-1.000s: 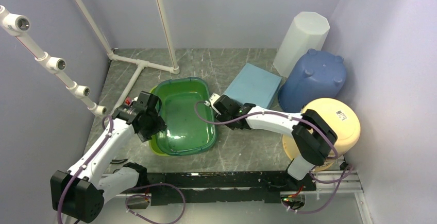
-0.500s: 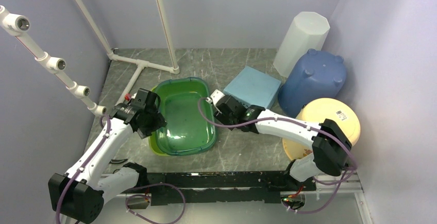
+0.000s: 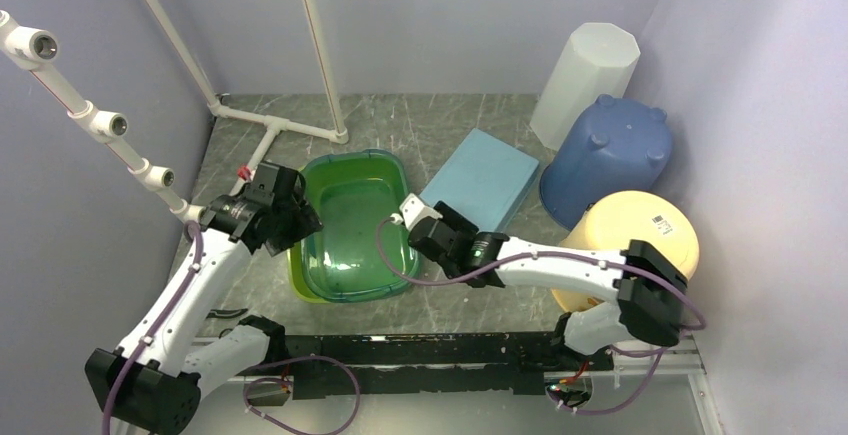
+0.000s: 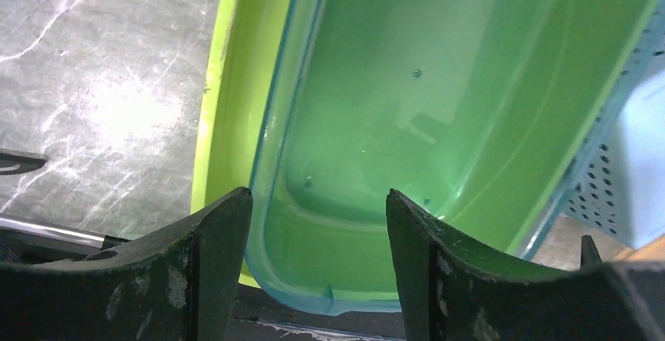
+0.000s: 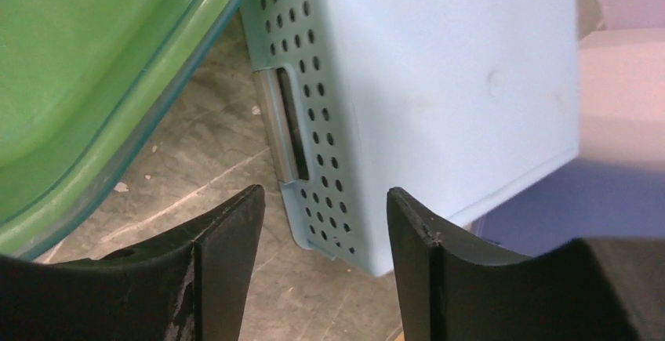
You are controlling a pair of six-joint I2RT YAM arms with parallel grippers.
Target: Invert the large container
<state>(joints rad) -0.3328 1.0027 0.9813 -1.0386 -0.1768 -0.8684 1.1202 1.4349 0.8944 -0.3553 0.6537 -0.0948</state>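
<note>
The large container is a translucent green tub [image 3: 350, 230], upright on the table and nested in a lime-yellow tub [image 3: 298, 280]. My left gripper [image 3: 300, 223] is open over the tub's left rim; in the left wrist view [image 4: 314, 208] the tub's inside [image 4: 392, 106] and a rounded corner show between the fingers, with nothing gripped. My right gripper [image 3: 408, 225] is open beside the tub's right rim. In the right wrist view [image 5: 323, 200] the tub's edge [image 5: 70, 59] lies to the left, and the end of a light blue basket shows between the fingers.
An upturned light blue perforated basket [image 3: 487, 170] [image 5: 439, 82] lies right of the tub. An upturned blue bucket [image 3: 610, 150], a tall white bin [image 3: 585, 80] and a cream container [image 3: 640, 240] stand at the right. White pipes [image 3: 270, 125] stand at the back left.
My left gripper has moved back along the tub's left rim. My right gripper has risen beside the right rim, its elbow swinging right. The tub has hardly moved.
</note>
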